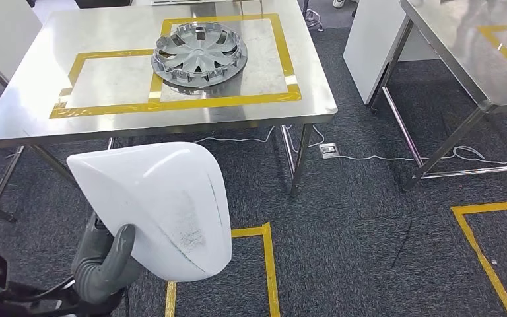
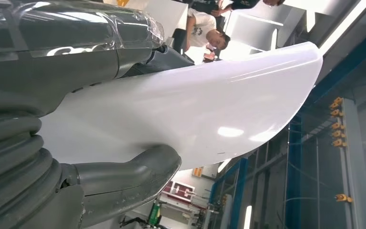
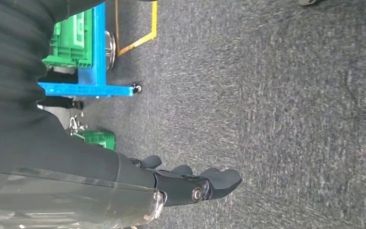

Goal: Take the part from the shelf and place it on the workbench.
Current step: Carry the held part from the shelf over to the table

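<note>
My left hand (image 1: 105, 261) grips a glossy white curved shell part (image 1: 158, 205) low in the head view, its thumb pressed on the part's lower edge. The left wrist view shows the same white part (image 2: 195, 109) held between the grey thumb (image 2: 128, 174) and the fingers above it. Ahead stands the steel workbench (image 1: 39, 99), marked with yellow tape rectangles. My right hand (image 3: 190, 183) hangs over the grey carpet with its fingers loosely extended and nothing in it.
A silver wheel cover (image 1: 199, 54) lies inside the taped area of the workbench. A second steel table (image 1: 475, 72) stands at the right. Yellow floor tape (image 1: 267, 257) marks the carpet. A blue shelf frame (image 3: 95, 57) holds green crates. A person (image 2: 209, 36) sits behind.
</note>
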You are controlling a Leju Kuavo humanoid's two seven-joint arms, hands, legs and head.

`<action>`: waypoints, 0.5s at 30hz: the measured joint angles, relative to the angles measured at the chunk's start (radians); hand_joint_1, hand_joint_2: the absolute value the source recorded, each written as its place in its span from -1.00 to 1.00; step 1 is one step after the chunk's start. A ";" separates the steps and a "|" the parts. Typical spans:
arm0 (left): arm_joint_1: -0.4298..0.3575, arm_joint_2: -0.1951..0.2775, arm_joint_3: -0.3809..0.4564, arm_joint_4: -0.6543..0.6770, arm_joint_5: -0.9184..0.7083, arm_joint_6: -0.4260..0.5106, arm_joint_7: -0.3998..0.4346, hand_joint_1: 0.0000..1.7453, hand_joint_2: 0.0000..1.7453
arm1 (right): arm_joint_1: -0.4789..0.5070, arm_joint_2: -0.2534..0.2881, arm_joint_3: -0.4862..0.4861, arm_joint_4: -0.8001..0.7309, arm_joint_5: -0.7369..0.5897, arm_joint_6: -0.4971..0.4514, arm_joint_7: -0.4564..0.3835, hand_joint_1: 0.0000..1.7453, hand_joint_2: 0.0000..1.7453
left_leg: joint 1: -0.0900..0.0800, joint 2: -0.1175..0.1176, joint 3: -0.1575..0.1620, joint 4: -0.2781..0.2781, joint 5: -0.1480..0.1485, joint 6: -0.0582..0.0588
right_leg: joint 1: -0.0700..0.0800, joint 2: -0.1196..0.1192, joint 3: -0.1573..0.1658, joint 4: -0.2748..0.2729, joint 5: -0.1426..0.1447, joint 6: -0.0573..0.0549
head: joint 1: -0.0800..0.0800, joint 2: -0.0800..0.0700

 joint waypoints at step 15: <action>0.000 0.001 0.000 0.000 0.000 0.000 0.006 1.00 1.00 | 0.001 0.000 0.000 0.000 0.000 0.001 0.000 -1.00 1.00 | -0.028 -0.004 0.110 -0.163 0.018 0.066 | 0.019 0.002 -0.135 0.230 -0.050 0.013 | 0.016 0.000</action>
